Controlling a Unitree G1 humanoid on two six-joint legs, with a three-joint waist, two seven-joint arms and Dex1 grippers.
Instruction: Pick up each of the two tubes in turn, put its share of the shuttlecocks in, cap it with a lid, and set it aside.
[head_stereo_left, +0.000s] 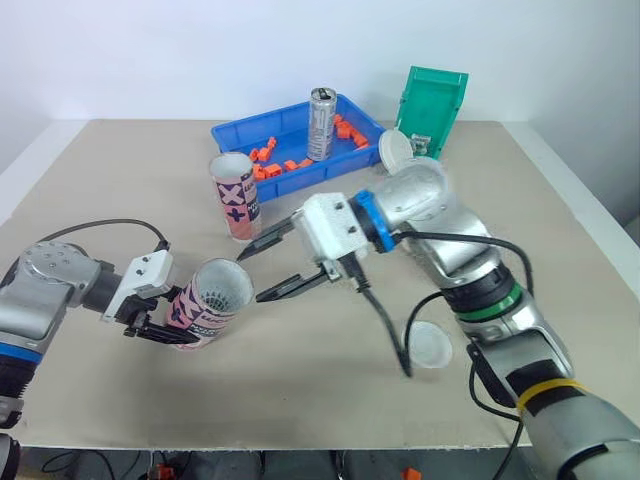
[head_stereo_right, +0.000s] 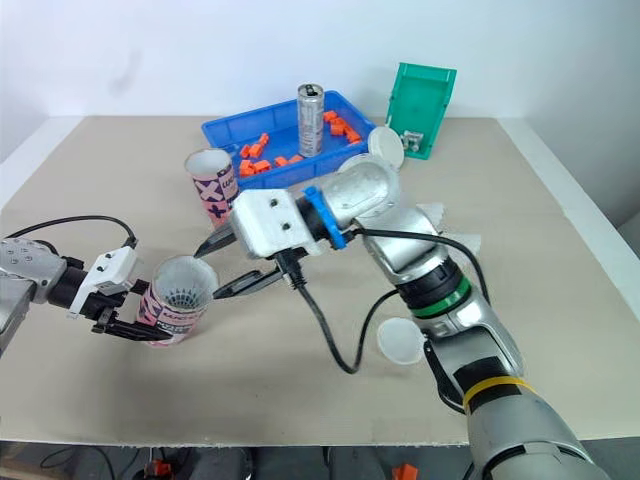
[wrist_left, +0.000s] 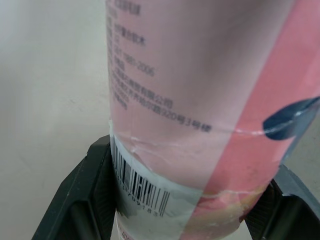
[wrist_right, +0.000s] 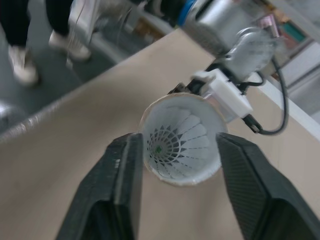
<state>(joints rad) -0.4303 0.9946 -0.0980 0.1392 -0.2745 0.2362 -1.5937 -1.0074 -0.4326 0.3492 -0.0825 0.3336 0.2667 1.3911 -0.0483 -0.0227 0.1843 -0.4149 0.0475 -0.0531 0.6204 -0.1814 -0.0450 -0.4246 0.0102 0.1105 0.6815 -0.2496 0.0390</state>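
My left gripper (head_stereo_left: 160, 325) is shut on a pink tube (head_stereo_left: 210, 305) and holds it tilted just above the table, its open mouth turned toward my right arm. White shuttlecock feathers (wrist_right: 175, 142) show inside that mouth. My right gripper (head_stereo_left: 250, 276) is open, one fingertip on each side of the tube's rim, with nothing between its fingers. A second pink tube (head_stereo_left: 235, 195) stands upright behind them. One white lid (head_stereo_left: 428, 345) lies on the table by my right forearm, and another (head_stereo_left: 395, 150) lies near the green bin. Loose shuttlecocks (head_stereo_right: 455, 235) peek out from behind my right arm.
A blue tray (head_stereo_left: 230, 135) with small orange pieces and a metal can (head_stereo_left: 320, 123) sits at the back centre. A green bin (head_stereo_left: 433, 108) stands tilted beside it. In the right wrist view a person's legs (wrist_right: 20, 45) stand beyond the table edge.
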